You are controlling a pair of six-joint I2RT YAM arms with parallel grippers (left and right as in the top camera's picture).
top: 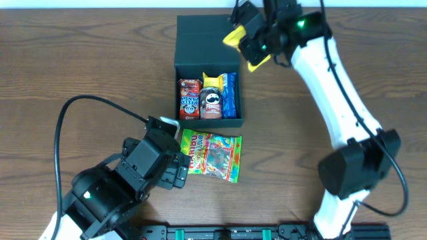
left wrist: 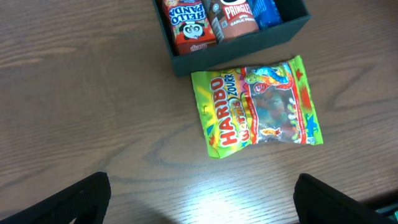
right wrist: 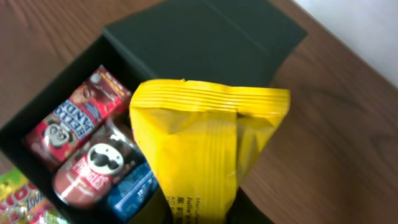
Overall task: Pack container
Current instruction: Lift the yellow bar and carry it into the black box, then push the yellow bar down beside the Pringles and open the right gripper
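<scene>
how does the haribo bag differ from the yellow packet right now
Place: the haribo bag lies flat on the table beside the container; the yellow packet is held in the air over it by the right gripper.
Look: the haribo bag is green with busy multicoloured print; the yellow packet is almost plain yellow with a crimped seal.
Both are soft sealed snack packets, and neither is in the container yet.

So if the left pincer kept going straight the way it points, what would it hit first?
Probably the green and yellow plastic gummy bag lying on the wooden table ahead of the open left pincer, though its height is unclear.
</scene>
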